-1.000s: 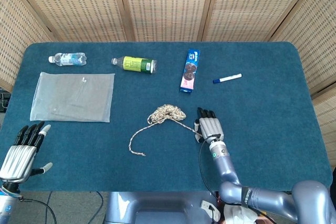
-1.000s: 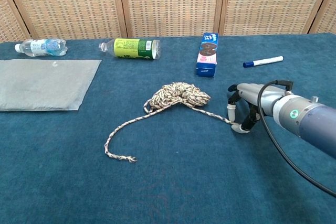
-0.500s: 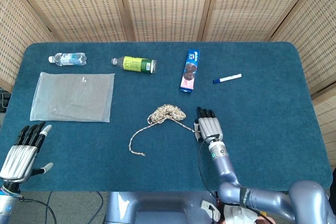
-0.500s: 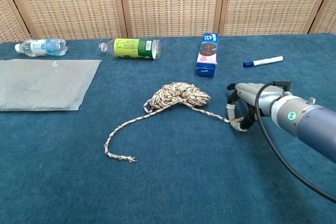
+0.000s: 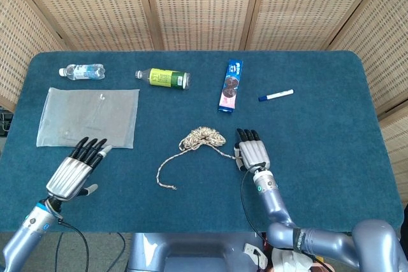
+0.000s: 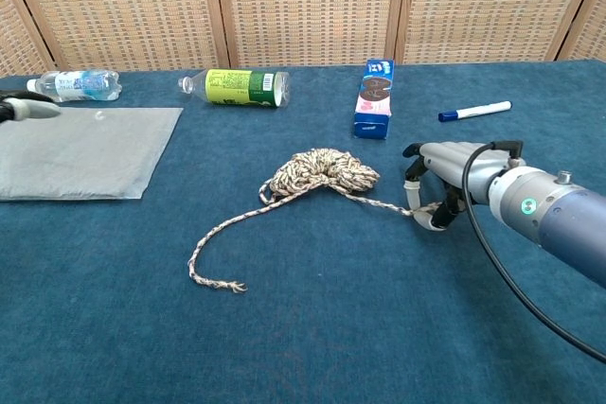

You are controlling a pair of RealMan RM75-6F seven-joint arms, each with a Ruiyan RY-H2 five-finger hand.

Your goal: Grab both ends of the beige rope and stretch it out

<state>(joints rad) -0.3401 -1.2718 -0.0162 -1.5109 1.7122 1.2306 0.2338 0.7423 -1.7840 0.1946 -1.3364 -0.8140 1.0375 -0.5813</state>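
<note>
Beige rope [image 5: 191, 150] is lying mid-counter [image 5: 319, 132], one frayed end trailing toward the near edge and the other running to the right robot hand [image 5: 252, 153], which is pinching it. Left robot hand [image 5: 78, 169] is hovering near-left with fingers spread, holding nothing, well apart from the rope. Farther back, a plastic sheet [image 5: 89, 117], two bottles, a cookie pack [image 5: 231, 85] and a marker [image 5: 275, 95] are lying.

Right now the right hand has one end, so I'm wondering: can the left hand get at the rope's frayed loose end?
Probably yes: bare table lies between the left hand and the frayed end.

Right robot hand [image 6: 437, 186] on beige rope [image 6: 317, 173]
</note>
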